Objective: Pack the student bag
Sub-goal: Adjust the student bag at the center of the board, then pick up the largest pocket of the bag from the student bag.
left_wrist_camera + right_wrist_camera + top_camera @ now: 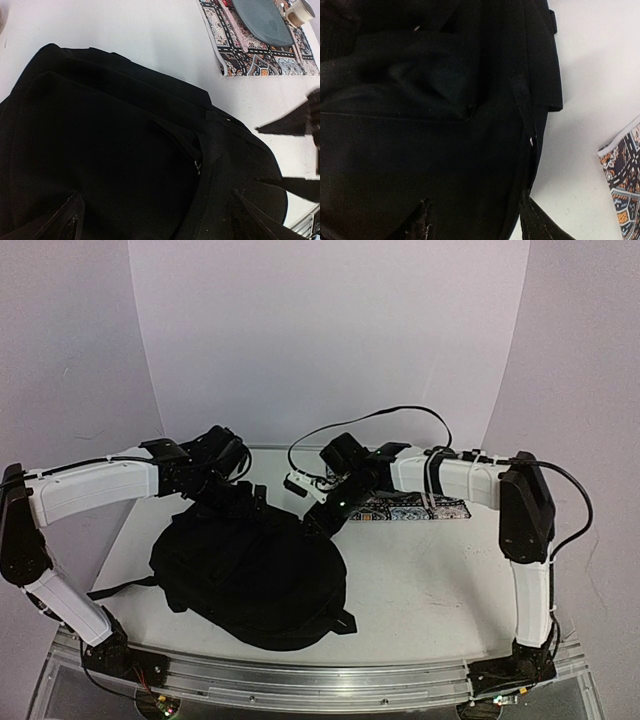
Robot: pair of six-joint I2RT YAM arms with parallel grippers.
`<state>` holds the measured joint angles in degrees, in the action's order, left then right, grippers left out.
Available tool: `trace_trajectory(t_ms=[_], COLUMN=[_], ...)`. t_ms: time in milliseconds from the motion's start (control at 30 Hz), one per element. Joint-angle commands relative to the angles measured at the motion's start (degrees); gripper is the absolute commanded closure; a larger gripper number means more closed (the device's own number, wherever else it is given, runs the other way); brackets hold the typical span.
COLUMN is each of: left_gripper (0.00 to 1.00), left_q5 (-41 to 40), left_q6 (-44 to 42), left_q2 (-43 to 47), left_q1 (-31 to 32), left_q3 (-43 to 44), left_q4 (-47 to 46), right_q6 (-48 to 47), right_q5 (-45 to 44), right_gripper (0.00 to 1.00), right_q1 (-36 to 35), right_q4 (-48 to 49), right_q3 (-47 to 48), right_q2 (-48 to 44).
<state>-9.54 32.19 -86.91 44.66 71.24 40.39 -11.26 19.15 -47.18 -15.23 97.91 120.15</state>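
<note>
Presently the student bag lies flat on the white table, left of centre and between the two arms, with its straps trailing toward the near edge. Both grippers hang over its far end.

The left gripper stands with its fingers spread wide above the black fabric, released and holding nothing. The right gripper is poised over the bag's right-hand edge, its fingers also apart and clamped on nothing. A small metal zipper pull shows just ahead of its right finger.

A patterned placemat lies on the table beside the bag, behind the right arm and not yet packed. Whether the main compartment is unzipped cannot be told; the fabric is too dark.

Assessment: the step in hand appears to be gaining access to the bag, so the task is at an early stage. The next move calls for a firm pinch on the pull or the fabric, with the other arm steadying the soft body against dragging.
</note>
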Motion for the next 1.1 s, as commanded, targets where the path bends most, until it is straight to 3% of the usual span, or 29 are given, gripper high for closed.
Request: trace_trajectory(t_ms=[0, 200, 667, 800, 1067], left_gripper=[0.01, 0.01, 0.02, 0.02, 0.03], left_q5=[2.3, 4.2, 7.1, 7.4, 7.6], left_q6=[-1.9, -2.5, -4.0, -4.4, -5.0], left_q2=[2.2, 2.7, 3.3, 3.4, 3.1], left_q1=[-0.2, -0.2, -0.2, -0.2, -0.2], left_q3=[1.9, 1.6, 1.4, 1.3, 1.4], left_q4=[-1.9, -2.3, -2.3, -2.3, -2.3], right_q6=[-5.5, -7.8, -10.2, -10.5, -10.9], right_q5=[9.0, 14.1, 15.8, 16.4, 14.1], right_gripper=[0.42, 0.42, 0.48, 0.56, 0.89], right_q1=[2.5, 2.9, 3.2, 3.2, 3.4], right_q4=[-0.3, -0.4, -0.5, -0.5, -0.4], right_q3=[6.4, 12.8, 22.6, 22.9, 23.2], right_q2=[3.9, 9.4, 18.0, 18.4, 18.5])
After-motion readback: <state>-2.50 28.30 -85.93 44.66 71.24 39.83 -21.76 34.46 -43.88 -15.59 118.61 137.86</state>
